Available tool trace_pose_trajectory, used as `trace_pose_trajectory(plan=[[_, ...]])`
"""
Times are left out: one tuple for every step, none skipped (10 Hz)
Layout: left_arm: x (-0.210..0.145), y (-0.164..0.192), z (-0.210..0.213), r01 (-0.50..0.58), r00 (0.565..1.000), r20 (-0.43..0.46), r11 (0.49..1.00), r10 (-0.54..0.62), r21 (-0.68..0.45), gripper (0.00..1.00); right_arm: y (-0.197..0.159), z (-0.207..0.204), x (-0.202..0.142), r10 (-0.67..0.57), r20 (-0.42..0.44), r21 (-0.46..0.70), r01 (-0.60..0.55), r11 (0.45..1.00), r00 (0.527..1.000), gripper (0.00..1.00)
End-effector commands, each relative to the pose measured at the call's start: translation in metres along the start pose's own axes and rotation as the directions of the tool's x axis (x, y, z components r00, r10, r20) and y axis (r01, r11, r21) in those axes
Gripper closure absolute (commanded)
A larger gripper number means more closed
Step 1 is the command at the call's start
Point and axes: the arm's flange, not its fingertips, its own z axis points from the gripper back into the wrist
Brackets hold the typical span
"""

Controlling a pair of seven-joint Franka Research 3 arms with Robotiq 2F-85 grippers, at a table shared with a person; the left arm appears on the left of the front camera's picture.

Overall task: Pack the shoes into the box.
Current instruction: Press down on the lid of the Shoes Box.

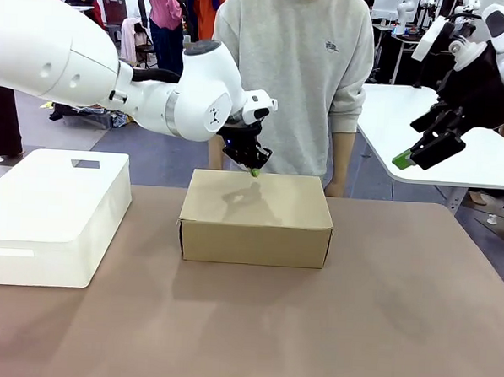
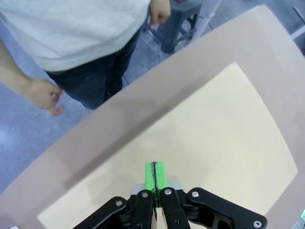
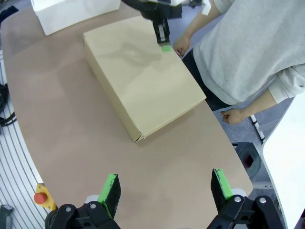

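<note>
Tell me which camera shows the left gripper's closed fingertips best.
The left wrist view: the left gripper is close up, green pads pressed together over the box lid. The front view shows it small at the lid's far edge; the right wrist view shows it distant.

The shallow rectangular tan-brown cardboard box [image 1: 256, 219] sat near the table's far edge, about midway between left and right, its flap lid shut flat on top and its long side facing near.
</note>
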Motion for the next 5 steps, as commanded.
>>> trace_pose_trajectory(plan=[[-0.019, -0.001, 0.036, -0.011, 0.999, 0.047, 1.0, 0.009, 0.027, 1.0, -0.001, 0.0, 0.003, -0.021, -0.006, -0.005, 0.021, 1.0, 1.0, 0.0], [-0.024, -0.002, 0.043, -0.005, 0.998, 0.063, 1.0, 0.004, 0.006, 1.0, -0.001, 0.0, 0.003, -0.021, -0.006, -0.005, 0.021, 1.0, 1.0, 0.0], [-0.031, -0.003, 0.052, 0.006, 0.997, 0.083, 1.0, -0.003, -0.031, 1.0, -0.001, 0.0, 0.003, -0.021, -0.006, -0.005, 0.021, 1.0, 1.0, 0.0], [-0.04, -0.004, 0.069, 0.01, 0.996, 0.093, 0.999, -0.006, -0.042, 1.0, -0.001, 0.0, 0.003, -0.021, -0.006, -0.005, 0.021, 1.0, 1.0, 0.0], [-0.007, -0.006, 0.047, 0.0, 0.998, 0.063, 1.0, 0.0, 0.009, 1.0, -0.001, 0.0, 0.003, -0.021, -0.006, -0.005, 0.021, 1.0, 1.0, 0.0]])
